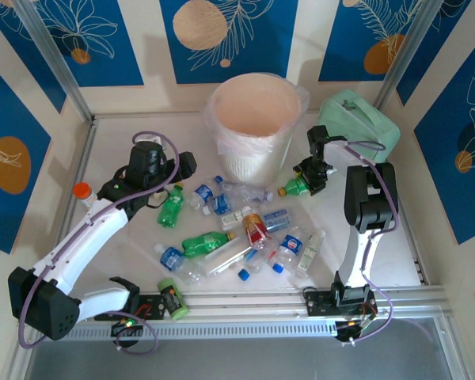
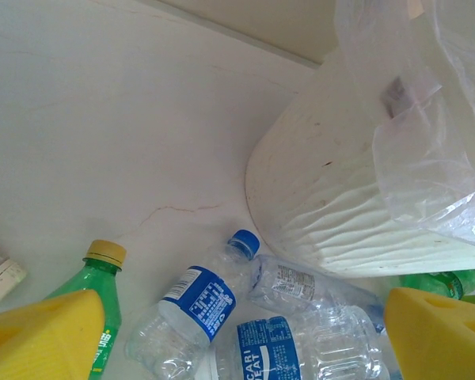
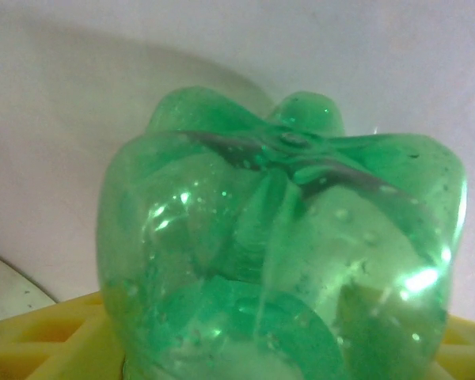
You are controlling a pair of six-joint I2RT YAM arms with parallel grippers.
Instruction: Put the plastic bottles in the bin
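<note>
- Round pale cream bin [image 1: 249,150], ribbed wall, lined with a thin crinkled translucent bag [image 2: 427,119]: stands at the far middle of the white table [image 1: 404,245].
- Clear and green plastic bottles [image 1: 237,233], some blue-capped, with labels: loose heap before the bin, outside it.
- Translucent green plastic bottle [image 3: 277,237], lobed base: just right of the bin.
- My right gripper [image 1: 311,180]: yellow pads [image 3: 32,348] closing on that green bottle's base.
- My left gripper [image 2: 241,336]: yellow foam pads wide apart, holding nothing, above the heap.
</note>
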